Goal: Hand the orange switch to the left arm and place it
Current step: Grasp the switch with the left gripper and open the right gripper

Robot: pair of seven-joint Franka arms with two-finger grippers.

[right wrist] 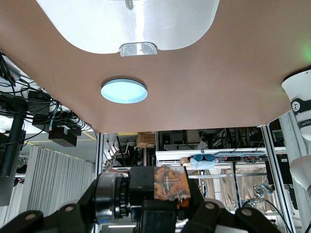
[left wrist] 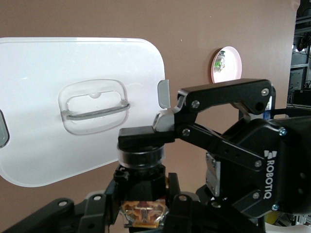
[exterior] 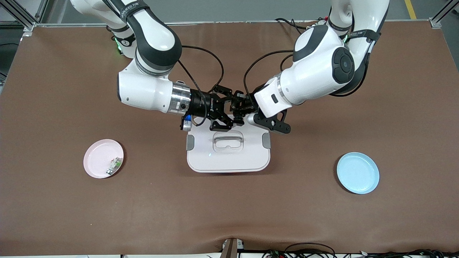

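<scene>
Both grippers meet in the air over the edge of the white box [exterior: 229,159] that lies farther from the front camera. The orange switch [left wrist: 142,182], a small black cylinder with orange marks on its end, sits between them. My left gripper [left wrist: 143,206] is shut on its orange-marked end. The right gripper [right wrist: 153,206] is shut on the same switch [right wrist: 146,191], and one of its fingers [left wrist: 146,136] presses on the switch's other end. In the front view the right gripper [exterior: 226,113] and the left gripper [exterior: 242,107] point at each other.
A pink plate [exterior: 96,156] holding a small green-and-white component [exterior: 114,165] lies toward the right arm's end of the table. A blue plate [exterior: 358,172] lies toward the left arm's end. Black cables hang from both wrists above the box.
</scene>
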